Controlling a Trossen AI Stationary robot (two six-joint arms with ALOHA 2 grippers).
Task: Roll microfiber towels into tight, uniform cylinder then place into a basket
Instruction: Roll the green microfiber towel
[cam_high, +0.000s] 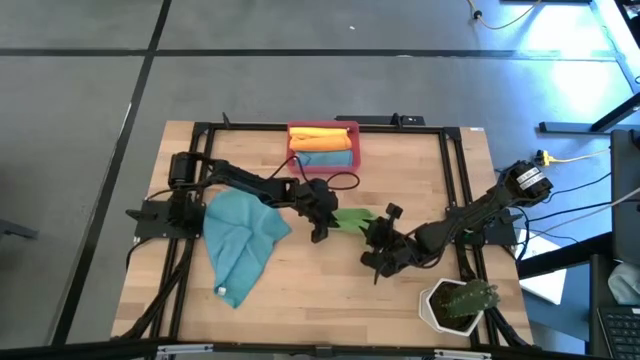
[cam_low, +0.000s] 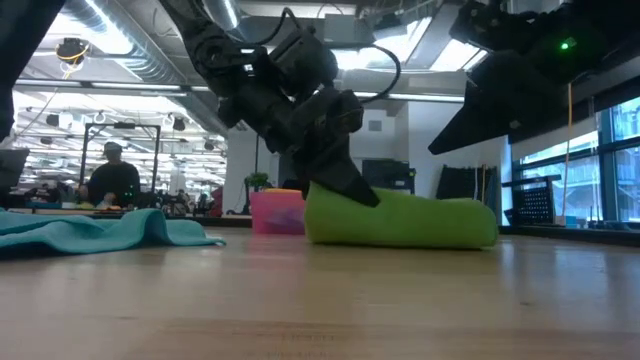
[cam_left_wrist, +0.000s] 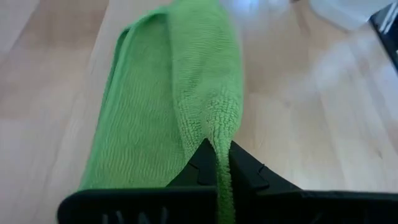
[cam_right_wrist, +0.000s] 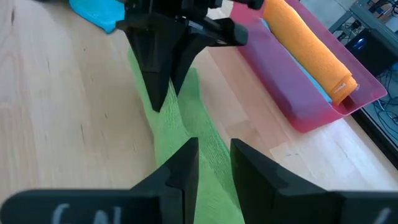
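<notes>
The green towel (cam_high: 350, 217) lies mid-table as a long, loosely folded bundle (cam_low: 410, 225), its underside on the wood. My left gripper (cam_high: 320, 225) is at its left end, shut on a raised ridge of cloth (cam_left_wrist: 149, 106). My right gripper (cam_high: 378, 240) is above its right end, partly open with nothing between the fingers (cam_right_wrist: 214, 168). A teal towel (cam_high: 240, 240) lies spread on the left of the table. The red-pink basket (cam_high: 355, 150) stands at the far edge and holds an orange roll (cam_right_wrist: 308, 46) and a blue roll (cam_high: 325, 158). My left gripper pinches a raised fold of the green towel (cam_left_wrist: 219, 140) between its two fingers (cam_left_wrist: 202, 165), at the towel's left end. The fingers slant down from the table's left, along the towel. The rest of the towel lies on the table. My right gripper hovers above the towel's right end (cam_right_wrist: 208, 146), holding nothing, slanting down from the table's right. The cloth ahead of the fingers lies slack on the wood.
A white pot with a cactus-like plant (cam_high: 460, 305) stands at the near right corner. Black frame rails (cam_high: 445, 180) run along the table's sides. Bare wood (cam_high: 320, 300) lies along the near edge. A person (cam_low: 112, 180) sits far off in the room behind.
</notes>
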